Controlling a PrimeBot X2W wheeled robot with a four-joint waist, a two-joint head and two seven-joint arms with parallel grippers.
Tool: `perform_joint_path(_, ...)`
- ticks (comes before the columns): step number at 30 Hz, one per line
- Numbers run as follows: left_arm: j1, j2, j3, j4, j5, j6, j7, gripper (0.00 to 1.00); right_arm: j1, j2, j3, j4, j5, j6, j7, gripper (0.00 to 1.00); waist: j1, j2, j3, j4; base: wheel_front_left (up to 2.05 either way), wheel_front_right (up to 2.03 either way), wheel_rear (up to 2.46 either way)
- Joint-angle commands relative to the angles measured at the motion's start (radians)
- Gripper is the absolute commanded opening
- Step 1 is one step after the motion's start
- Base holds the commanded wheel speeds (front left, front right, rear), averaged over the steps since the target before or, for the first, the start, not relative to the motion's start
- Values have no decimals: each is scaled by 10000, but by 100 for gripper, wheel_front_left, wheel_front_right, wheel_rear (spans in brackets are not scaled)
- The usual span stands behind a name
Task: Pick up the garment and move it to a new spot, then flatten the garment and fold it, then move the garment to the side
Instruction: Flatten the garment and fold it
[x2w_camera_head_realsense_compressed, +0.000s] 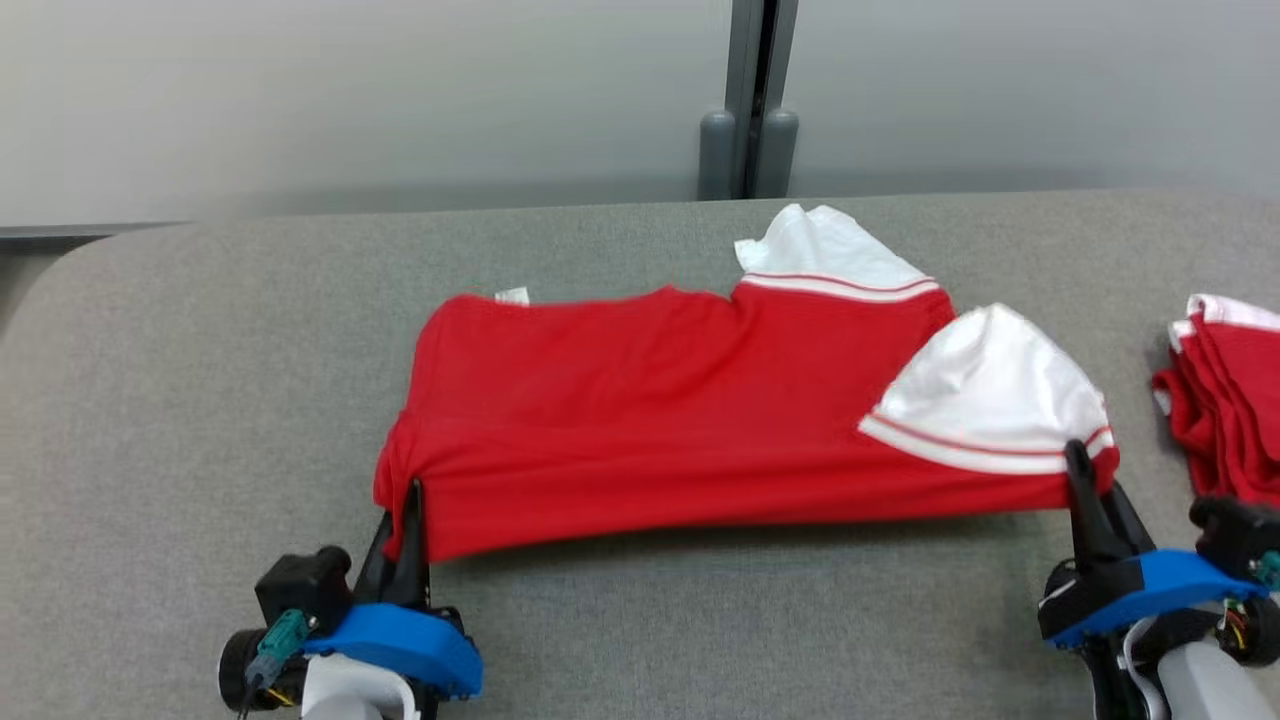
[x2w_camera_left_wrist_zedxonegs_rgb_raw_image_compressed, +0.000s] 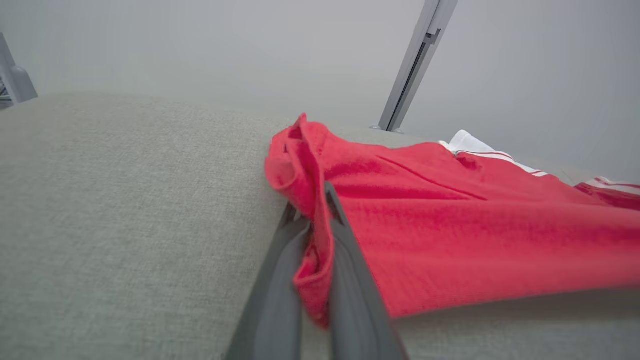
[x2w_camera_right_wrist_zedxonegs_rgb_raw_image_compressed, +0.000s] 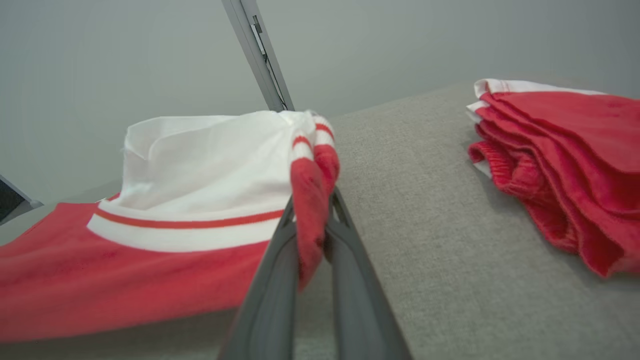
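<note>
A red shirt (x2w_camera_head_realsense_compressed: 650, 420) with white sleeves lies spread across the middle of the grey table (x2w_camera_head_realsense_compressed: 200, 400), its long side running left to right, with the sleeves toward the robot's right. The left gripper (x2w_camera_head_realsense_compressed: 412, 500) is closed on the shirt's near left corner: in the left wrist view a bunched fold of red cloth is pinched between the two dark fingers (x2w_camera_left_wrist_zedxonegs_rgb_raw_image_compressed: 352, 280) and sticks out past their tips. The right gripper (x2w_camera_head_realsense_compressed: 1085, 475) is closed on the near right corner, where the near sleeve (x2w_camera_head_realsense_compressed: 990, 390) meets the red body; in the right wrist view its fingers (x2w_camera_right_wrist_zedxonegs_rgb_raw_image_compressed: 272, 290) clamp a narrow roll of red cloth, with the white, red-striped cuff band (x2w_camera_right_wrist_zedxonegs_rgb_raw_image_compressed: 305, 142) just above the tips. Between the two grips the near edge of the shirt runs straight and stands a little off the table, with a shadow under it; the far part of the shirt rests on the table. The near sleeve puffs up in a white dome, and the far sleeve (x2w_camera_head_realsense_compressed: 825, 250) lies at the far edge, pointing away from the robot. A small white tag (x2w_camera_head_realsense_compressed: 512, 296) shows at the far left edge. To the robot's right, apart from the shirt, a stack (x2w_camera_head_realsense_compressed: 1235, 390) of folded red and white garments sits on the table, just beyond the right gripper. Behind the table a grey post (x2w_camera_head_realsense_compressed: 750, 100) stands against a pale wall (x2w_camera_head_realsense_compressed: 300, 100)
</note>
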Motion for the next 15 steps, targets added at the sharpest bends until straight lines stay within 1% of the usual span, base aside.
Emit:
perform_joint_path(1,275,63,26,30,-48,51,-22,0,348,-46,-124,-15,146,-19,0,0,-2,0,-322,-153,0,0,0)
perform_joint_path(6,1249,80,-195,594,-470,114,-22,0,1473,14,-197,70,241,-20,0,0,-2,0,-938,-174,0,0,0)
perform_joint_path(11,1875,80,-622,1186,-912,323,-22,0,2248,155,-101,435,239,-19,-6,0,-2,0,-1027,-200,0,0,0)
perform_joint_path(12,1955,78,-701,1286,-1016,378,-22,0,2308,180,-105,532,230,-19,-12,12,-2,0,-1004,-197,0,0,0)
perform_joint_path(13,1960,81,-736,1357,-1082,424,-22,18,2312,182,-76,621,167,-19,-12,70,-2,0,-975,-191,0,0,0)
perform_joint_path(14,1930,80,-789,1427,-1143,479,-22,99,2266,203,-82,661,161,-19,-14,100,-2,0,-938,-181,0,0,0)
perform_joint_path(15,1901,74,-873,1588,-1276,486,-21,100,2209,190,-106,703,109,-17,-14,100,-2,0,-910,-173,0,0,0)
